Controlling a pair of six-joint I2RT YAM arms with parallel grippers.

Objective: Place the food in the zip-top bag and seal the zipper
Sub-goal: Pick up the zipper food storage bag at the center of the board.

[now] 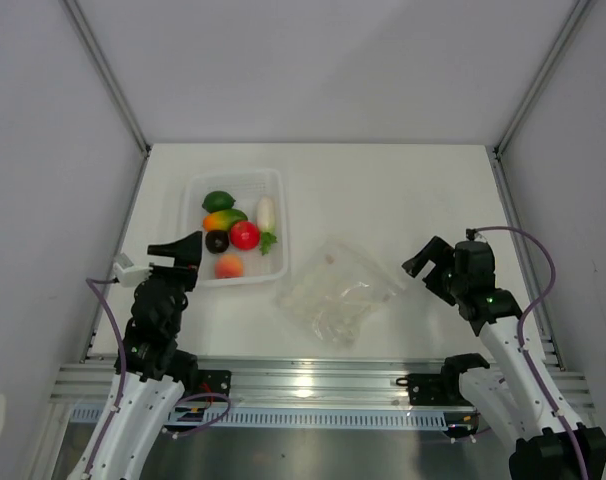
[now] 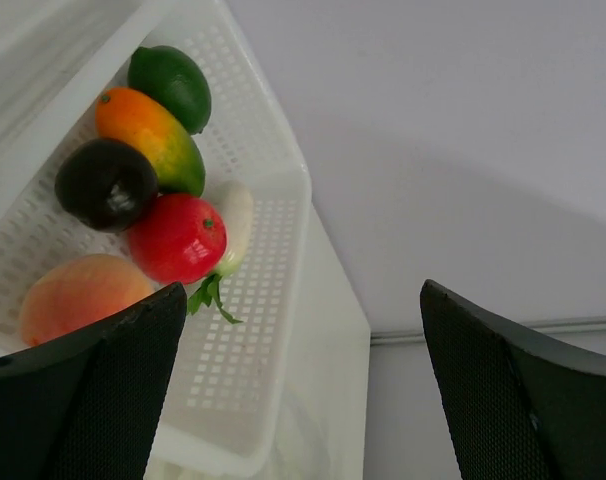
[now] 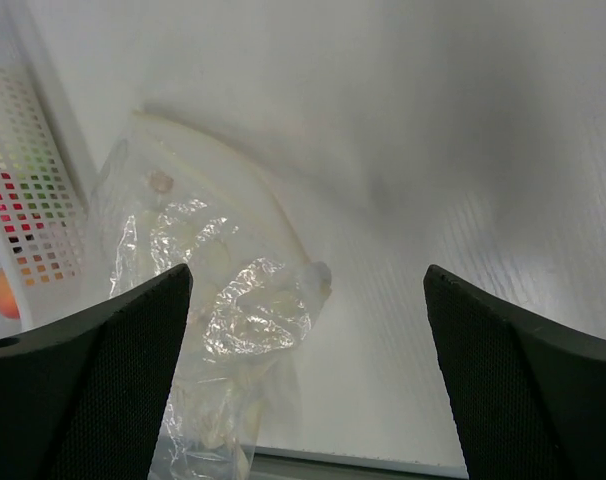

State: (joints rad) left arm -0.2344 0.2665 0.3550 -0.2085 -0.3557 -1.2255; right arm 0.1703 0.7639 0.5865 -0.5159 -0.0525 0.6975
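Note:
The food lies in a white perforated tray: a green fruit, a mango, a white radish, a red fruit, a dark brown one and a peach. My left gripper hovers open at the tray's near left corner, with the red fruit and peach just ahead of it. The crumpled zip-top bag lies flat, right of the tray. My right gripper is open to the bag's right, holding nothing. The bag shows there, but its zipper is too faint to pick out.
Grey enclosure walls close in the white table on the left, back and right. An aluminium rail runs along the near edge between the two arm bases. The tray stands near the left wall.

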